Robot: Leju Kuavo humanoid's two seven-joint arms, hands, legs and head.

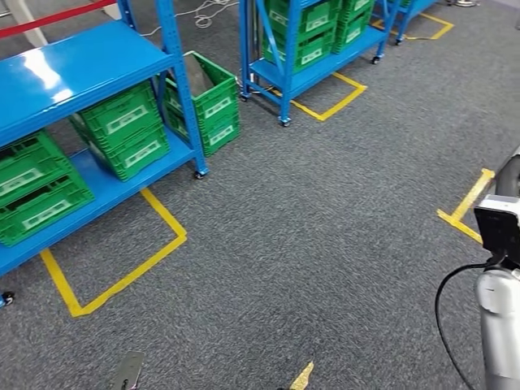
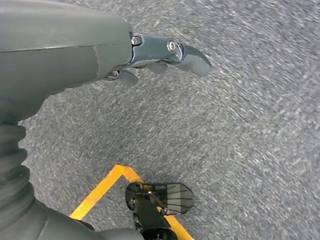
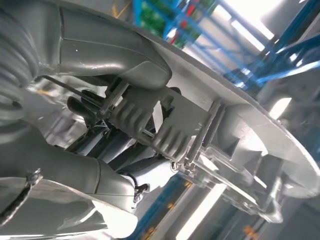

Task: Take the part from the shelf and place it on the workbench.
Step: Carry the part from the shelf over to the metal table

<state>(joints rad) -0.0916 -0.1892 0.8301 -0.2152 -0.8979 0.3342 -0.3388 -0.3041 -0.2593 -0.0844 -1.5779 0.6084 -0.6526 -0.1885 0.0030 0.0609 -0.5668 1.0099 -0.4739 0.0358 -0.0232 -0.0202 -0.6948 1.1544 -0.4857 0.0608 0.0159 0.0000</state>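
Observation:
The right wrist view shows my right hand (image 3: 124,115) gripping the part (image 3: 230,135), a light grey moulded piece with ribs and a wide flat flange. My thumb (image 3: 113,55) lies over one side of it and the darker fingers (image 3: 83,107) curl under the ribbed section. In the head view my right arm (image 1: 500,325) stands at the right edge, raised above the carpet. My left hand (image 2: 158,52) hangs over the grey carpet with its fingers stretched out and nothing in it.
A blue shelf (image 1: 73,65) holding green crates (image 1: 126,130) stands at the left, with another green crate (image 1: 208,97) on the floor beside it. A second blue shelf (image 1: 306,57) is further back. Yellow tape (image 1: 116,280) marks the grey carpet.

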